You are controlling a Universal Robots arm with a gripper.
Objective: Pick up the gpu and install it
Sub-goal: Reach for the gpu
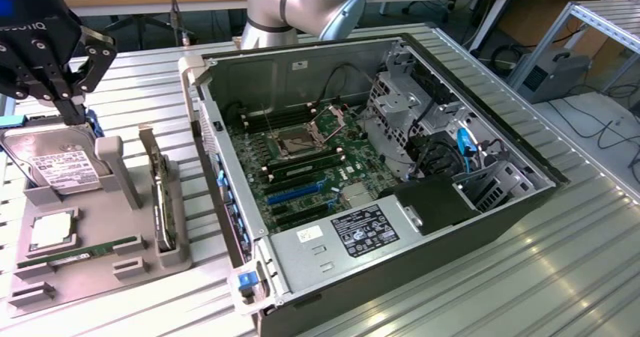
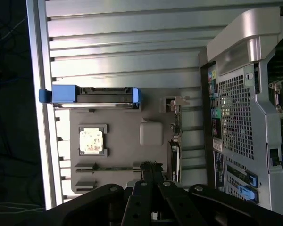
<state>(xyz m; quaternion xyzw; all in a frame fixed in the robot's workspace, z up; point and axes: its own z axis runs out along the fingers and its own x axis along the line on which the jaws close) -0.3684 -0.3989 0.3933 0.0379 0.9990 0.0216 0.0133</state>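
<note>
Thin, dark gpu (image 1: 159,202), upright, edge-on

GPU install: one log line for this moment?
tool: shut, hovering over grey holder | gpu: upright in holder slot, ungripped | PC case: open

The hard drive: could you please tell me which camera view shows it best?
The exterior view: the hard drive shows its white-labelled face. In the wrist view the hard drive is edge-on between blue ends.

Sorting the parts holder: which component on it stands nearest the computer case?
The gpu, the thin dark card standing on edge along the side of the holder facing the computer case; the hard drive, processor and memory stick sit farther off.
</note>
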